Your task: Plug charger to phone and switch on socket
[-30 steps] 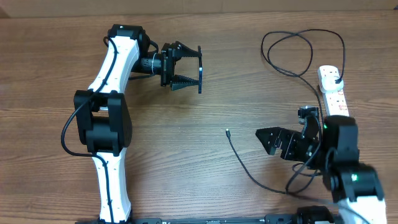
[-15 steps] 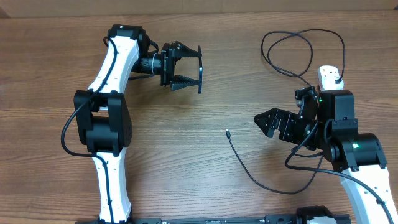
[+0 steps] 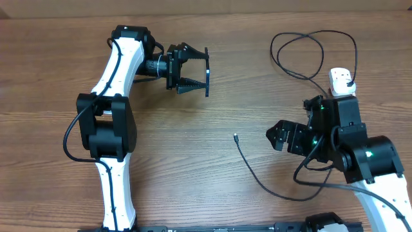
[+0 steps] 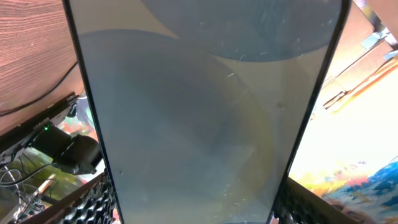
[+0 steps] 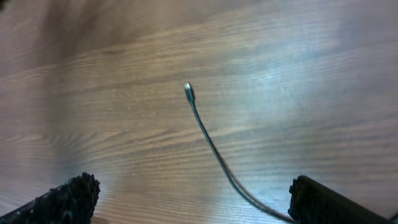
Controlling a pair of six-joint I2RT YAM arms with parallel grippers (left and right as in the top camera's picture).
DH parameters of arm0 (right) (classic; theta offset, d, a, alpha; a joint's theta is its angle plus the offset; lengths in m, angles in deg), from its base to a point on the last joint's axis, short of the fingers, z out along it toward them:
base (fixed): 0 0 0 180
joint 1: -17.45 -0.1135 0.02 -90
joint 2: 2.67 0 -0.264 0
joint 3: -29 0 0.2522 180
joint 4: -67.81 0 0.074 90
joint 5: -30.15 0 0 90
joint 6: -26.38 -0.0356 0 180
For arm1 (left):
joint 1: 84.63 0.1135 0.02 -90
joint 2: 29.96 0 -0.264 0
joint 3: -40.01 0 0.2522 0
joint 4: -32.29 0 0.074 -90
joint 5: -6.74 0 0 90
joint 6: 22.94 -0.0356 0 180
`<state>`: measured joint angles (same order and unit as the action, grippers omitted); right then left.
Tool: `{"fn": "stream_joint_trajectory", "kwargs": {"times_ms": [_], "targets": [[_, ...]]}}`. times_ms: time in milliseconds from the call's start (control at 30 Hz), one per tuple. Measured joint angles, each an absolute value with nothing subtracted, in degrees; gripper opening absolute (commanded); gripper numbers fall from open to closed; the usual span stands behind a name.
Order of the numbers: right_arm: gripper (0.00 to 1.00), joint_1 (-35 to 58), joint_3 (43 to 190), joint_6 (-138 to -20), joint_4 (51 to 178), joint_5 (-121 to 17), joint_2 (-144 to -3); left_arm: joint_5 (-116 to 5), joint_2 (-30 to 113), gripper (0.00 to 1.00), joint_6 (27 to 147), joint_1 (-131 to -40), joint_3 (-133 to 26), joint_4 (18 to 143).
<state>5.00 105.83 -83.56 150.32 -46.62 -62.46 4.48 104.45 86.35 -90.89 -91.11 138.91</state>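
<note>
At the left of the overhead view the left arm point(image 3: 119, 77) rises from the bottom edge and bends right at the top. The left jaws stand fairly wide and grip the phone point(image 3: 206, 64), clamped across its width. From above the phone shows only as a thin dark bar, edge-on and clear of the bench point(image 3: 193, 161), in the upper left of centre. In the left wrist view its glassy grey face and dark rim fill the middle of the frame, with a ribbed pad at each lower corner. No text on the phone can be made out.

Near the middle of the bench lies the connector tip point(image 3: 235, 136) of the charger point(image 3: 257, 182). It lies free and touches nothing but the wood. From the tip the thin black cable curves down and to the right toward the lower right of the frame. It passes under the right arm point(image 3: 367, 154), and further black cable lies in a large loop at the upper right.

The right jaws are spread wide and hold nothing. They hover just to the right of the tip. In the right wrist view the tip sits above centre, between the two pads at the bottom corners.

At the right, the socket point(image 3: 339, 78) lies on the bench, mostly hidden by the right arm. A black plug point(image 3: 348, 82) sits in its exposed end. Its switches cannot be seen.
</note>
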Motion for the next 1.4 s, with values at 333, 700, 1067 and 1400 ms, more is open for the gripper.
{"fn": "stream_joint_trajectory", "kwargs": {"times_ms": [333, 700, 1067, 1400], "targets": [[1.0, -14.2, 116.2, -94.9, 161.3, -66.7, -69.5, 4.5, 104.4, 0.75, 86.3, -90.9, -91.1, 138.9], [1.0, -18.3, 118.7, -97.6, 146.1, -59.6, -76.9, 4.5, 104.4, 0.75, 86.3, -90.9, -91.1, 138.9], [1.0, -18.3, 118.9, -86.8, 135.2, -43.5, -76.9, 4.5, 104.4, 0.75, 86.3, -90.9, -91.1, 138.9], [1.0, -18.3, 118.9, -81.1, 133.2, -34.7, -76.9, 4.6, 104.4, 0.75, 86.4, -90.9, -91.1, 138.9]]}}
